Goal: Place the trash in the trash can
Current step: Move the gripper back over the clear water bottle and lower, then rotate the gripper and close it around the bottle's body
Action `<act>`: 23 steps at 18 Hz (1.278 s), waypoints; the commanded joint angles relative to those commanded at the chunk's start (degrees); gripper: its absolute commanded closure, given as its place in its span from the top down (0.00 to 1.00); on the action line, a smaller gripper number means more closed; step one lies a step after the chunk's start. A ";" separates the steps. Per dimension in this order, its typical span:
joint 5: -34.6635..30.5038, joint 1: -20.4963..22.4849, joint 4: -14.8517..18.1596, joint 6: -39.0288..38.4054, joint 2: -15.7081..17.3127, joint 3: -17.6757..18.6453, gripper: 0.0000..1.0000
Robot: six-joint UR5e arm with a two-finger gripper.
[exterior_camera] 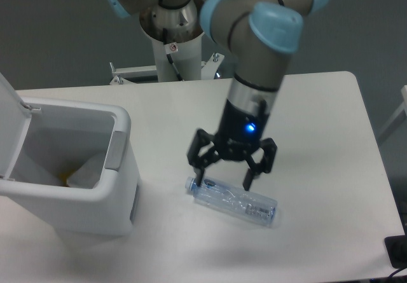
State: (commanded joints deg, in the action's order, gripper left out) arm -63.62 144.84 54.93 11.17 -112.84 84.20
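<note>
Even, soft overhead light, faint shadows on the white table (318, 124), slightly grainy focus

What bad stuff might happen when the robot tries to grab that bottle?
The clear bluish plastic bottle lies on its side on the white table, so it may roll away if one finger nudges it first. The open black gripper sits nearer the middle than the blue cap end, but a lifted bottle might still tip and slip. The thin plastic looks crumpled and could squash. The white boxy trash can has a raised rim the bottle might bump.
</note>
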 joint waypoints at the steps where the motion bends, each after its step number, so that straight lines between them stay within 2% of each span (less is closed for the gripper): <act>1: -2.36 1.23 0.17 -0.18 -1.23 0.26 1.00; 4: -9.83 1.94 0.62 -0.62 -3.96 0.53 1.00; 5: -12.21 1.85 1.14 -3.32 -5.01 -0.08 1.00; 8: -13.02 1.68 1.67 -9.05 -6.43 -0.35 1.00; 11: -15.29 1.33 4.65 -10.02 -7.83 -0.70 1.00; 13: -18.98 0.28 4.49 -13.35 -9.67 -0.79 1.00; 15: -25.29 -1.74 4.66 -15.37 -13.18 -2.10 1.00; 23: -27.26 -2.89 4.48 -19.51 -15.48 -2.37 1.00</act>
State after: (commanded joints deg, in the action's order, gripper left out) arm -90.88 141.94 59.41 -8.34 -128.32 81.83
